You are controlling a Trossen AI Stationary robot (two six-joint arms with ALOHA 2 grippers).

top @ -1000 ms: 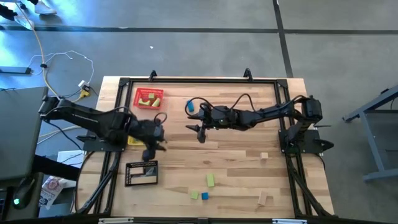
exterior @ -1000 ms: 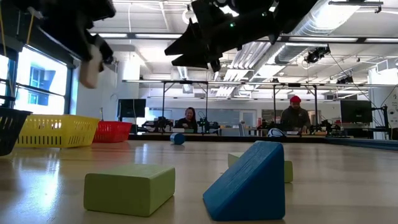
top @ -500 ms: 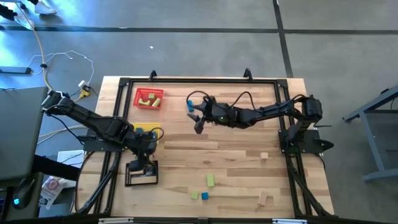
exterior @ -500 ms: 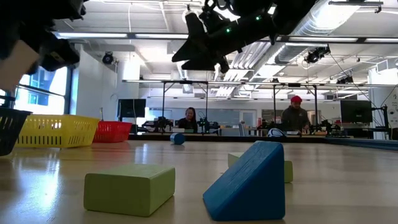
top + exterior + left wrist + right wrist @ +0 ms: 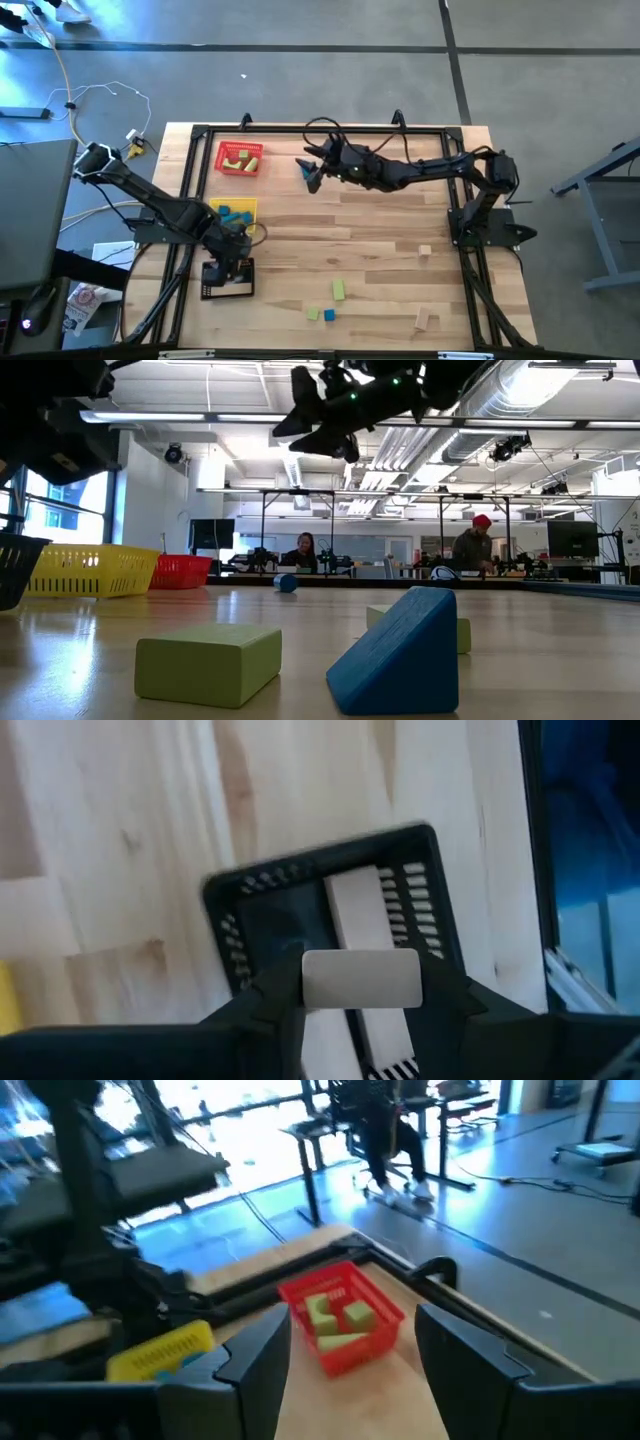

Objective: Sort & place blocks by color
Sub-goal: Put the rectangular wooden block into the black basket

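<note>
1. The left gripper [image 5: 361, 1010] hung directly over the black mesh tray [image 5: 232, 910], its fingers closed on a plain tan block [image 5: 361, 979]. Judged from the task, the block was held there because this tray takes the tan pieces; another tan bar [image 5: 355, 915] already lay inside it.

2. The right gripper [image 5: 311, 174] was raised above the table's far side, between the red tray [image 5: 240, 158] and the right arm's base, with its jaws apart and nothing between them. It seemed to be heading for a blue block [image 5: 303, 166] lying just beside it, though contact could not be confirmed.

3. The sorting rule showed in the trays: light green blocks [image 5: 338, 1318] sat in the red tray, blue blocks [image 5: 232, 213] in the yellow tray [image 5: 247, 205] next to the black one.

4. Unsorted pieces lay well apart from the black tray, toward the table's near edge: a green bar [image 5: 339, 289], a small green cube [image 5: 313, 314] touching or almost touching a blue wedge [image 5: 329, 314], and two tan blocks [image 5: 425, 251] farther toward the right arm's side.

5. From above, the left arm covered most of the black tray, so its full contents stayed hidden. The level view cut off the left gripper's fingers, and the held block did not show there.
</note>
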